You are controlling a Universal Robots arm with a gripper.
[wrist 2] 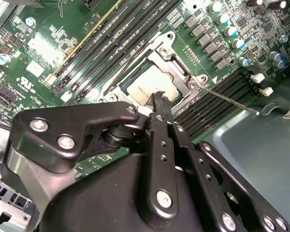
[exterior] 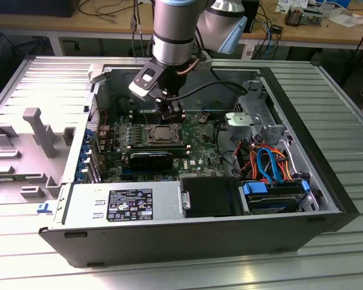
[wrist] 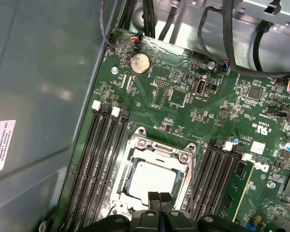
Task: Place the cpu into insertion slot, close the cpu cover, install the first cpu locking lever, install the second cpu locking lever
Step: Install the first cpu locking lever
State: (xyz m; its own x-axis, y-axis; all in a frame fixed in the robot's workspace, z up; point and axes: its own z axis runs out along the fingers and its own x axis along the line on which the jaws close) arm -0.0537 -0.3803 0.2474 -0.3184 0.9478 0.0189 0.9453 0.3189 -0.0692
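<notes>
cpu is in, cpu cover looks down; end effector tips together, empty. I'd push that loose locking lever slowly, squarely.

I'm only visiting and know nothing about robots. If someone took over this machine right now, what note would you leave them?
Gripper: shut, nothing visibly held, fingertips right over one edge of the insertion slot.
Cpu: seated in the slot. Done.
Cpu cover: lies flat around the cpu and looks closed.
Left: the locking levers. One thin lever juts out across the memory slots, seemingly unlatched. I cannot tell how the other one stands.
</notes>
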